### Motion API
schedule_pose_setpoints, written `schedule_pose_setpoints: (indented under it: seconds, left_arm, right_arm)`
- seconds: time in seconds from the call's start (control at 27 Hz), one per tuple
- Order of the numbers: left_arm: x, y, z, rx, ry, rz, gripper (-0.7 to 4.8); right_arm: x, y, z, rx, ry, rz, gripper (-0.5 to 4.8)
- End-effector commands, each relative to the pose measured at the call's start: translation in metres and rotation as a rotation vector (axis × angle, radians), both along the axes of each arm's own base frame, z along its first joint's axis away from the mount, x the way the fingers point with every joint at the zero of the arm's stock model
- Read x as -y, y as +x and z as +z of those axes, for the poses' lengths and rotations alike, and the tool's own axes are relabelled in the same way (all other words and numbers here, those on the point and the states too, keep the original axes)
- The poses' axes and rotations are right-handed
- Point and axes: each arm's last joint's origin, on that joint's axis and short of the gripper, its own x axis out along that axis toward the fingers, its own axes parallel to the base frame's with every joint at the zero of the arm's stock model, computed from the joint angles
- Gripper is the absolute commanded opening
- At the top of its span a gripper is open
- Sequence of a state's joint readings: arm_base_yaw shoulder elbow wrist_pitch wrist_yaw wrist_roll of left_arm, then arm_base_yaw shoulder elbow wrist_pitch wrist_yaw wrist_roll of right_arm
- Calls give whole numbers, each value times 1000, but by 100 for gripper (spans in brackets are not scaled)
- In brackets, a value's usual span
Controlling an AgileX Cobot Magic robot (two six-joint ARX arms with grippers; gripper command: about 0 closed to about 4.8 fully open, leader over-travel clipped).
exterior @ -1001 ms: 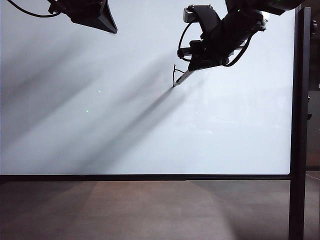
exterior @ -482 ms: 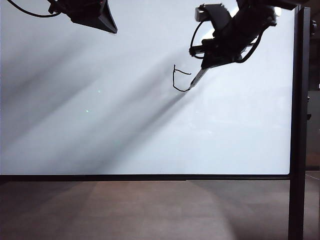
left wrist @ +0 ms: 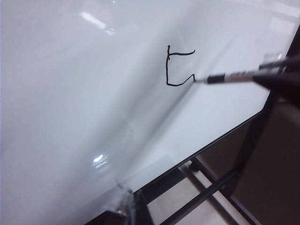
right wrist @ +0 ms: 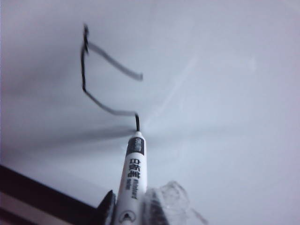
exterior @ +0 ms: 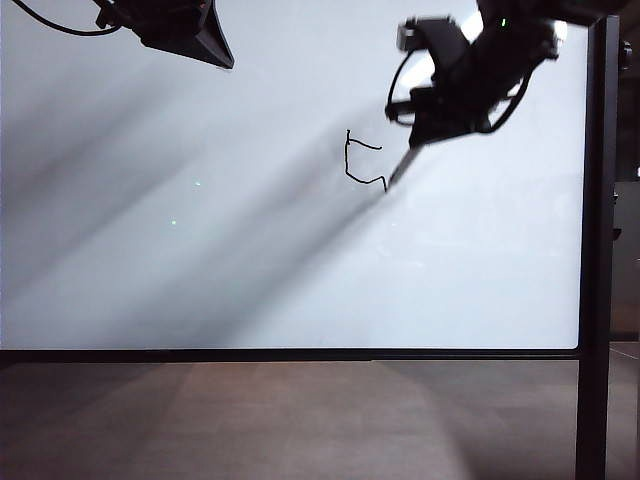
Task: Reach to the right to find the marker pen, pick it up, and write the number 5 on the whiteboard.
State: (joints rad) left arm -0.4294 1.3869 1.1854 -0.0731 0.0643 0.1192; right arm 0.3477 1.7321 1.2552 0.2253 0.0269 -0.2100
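Fingers (right wrist: 108,208) of the right gripper (right wrist: 129,213) clamp the marker pen (right wrist: 132,178), tip on the whiteboard (exterior: 250,260); left fingers shut, empty.

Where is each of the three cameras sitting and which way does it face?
Exterior view: off the arms, facing the whiteboard; left claw upper left, right claw writing.
Left wrist view: looks along the board at the number 5 and marker pen; little of its own claw shows.
Right wrist view: looks down the pen between its fingers.
All three share the unfinished 5.
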Motion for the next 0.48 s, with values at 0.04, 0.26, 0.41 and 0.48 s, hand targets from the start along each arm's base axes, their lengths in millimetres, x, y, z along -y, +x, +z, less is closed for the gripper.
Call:
schedule_pose_setpoints:
  seconds: [0.04, 0.26, 0.41, 0.48]
  left_arm:
    - [-1, -1, 2, 8, 0, 0, -5]
    - [-1, -1, 2, 7, 1, 0, -5]
    - [-1, -1, 2, 8, 1, 0, -5]
    - [-1, -1, 2, 7, 1, 0, -5]
  right_arm:
    - [2, 5, 0, 21, 1, -37, -7]
    - [3, 5, -1, 12, -1, -32, -7]
    - [4, 6, -4, 7, -3, -34, -7]
    - [4, 6, -2, 6, 2, -27, -7]
